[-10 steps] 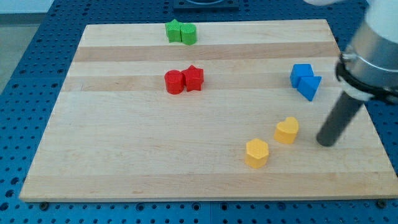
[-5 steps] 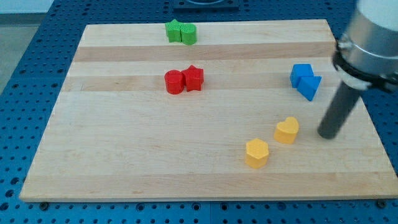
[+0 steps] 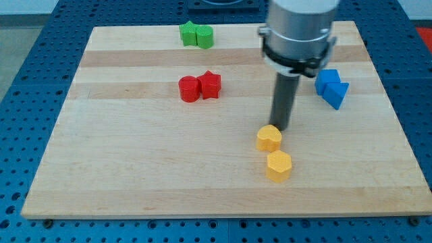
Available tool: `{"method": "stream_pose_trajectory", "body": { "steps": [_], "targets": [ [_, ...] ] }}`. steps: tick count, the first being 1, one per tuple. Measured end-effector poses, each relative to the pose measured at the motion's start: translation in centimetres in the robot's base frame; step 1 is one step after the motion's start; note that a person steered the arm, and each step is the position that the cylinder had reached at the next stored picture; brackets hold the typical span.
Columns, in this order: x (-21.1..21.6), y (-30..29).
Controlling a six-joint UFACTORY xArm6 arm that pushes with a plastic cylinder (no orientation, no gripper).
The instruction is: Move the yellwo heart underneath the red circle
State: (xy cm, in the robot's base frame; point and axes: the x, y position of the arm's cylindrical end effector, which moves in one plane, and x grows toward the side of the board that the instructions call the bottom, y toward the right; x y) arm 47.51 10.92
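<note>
The yellow heart (image 3: 268, 138) lies on the wooden board (image 3: 135, 169), right of centre and towards the view's bottom. My tip (image 3: 280, 126) is just above and right of it, touching or nearly touching its upper right edge. The red circle (image 3: 189, 89) sits up and to the left, touching a red star (image 3: 210, 85) on its right. The heart is well to the right of and below the red circle.
A yellow hexagon (image 3: 279, 166) lies just below the heart. A blue cube (image 3: 327, 79) and a blue triangle (image 3: 337, 94) sit at the right. A green star (image 3: 188, 33) and a green block (image 3: 204, 36) sit at the top edge.
My tip swept left from the board's right side to the heart. The heart slid left by about 60 pixels and now sits above the yellow hexagon.
</note>
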Motion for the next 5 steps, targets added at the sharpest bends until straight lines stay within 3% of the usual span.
{"method": "stream_pose_trajectory", "body": {
  "steps": [1, 2, 5],
  "targets": [
    [1.9, 4.2],
    [4.3, 4.0],
    [1.0, -12.2]
  ]
}}
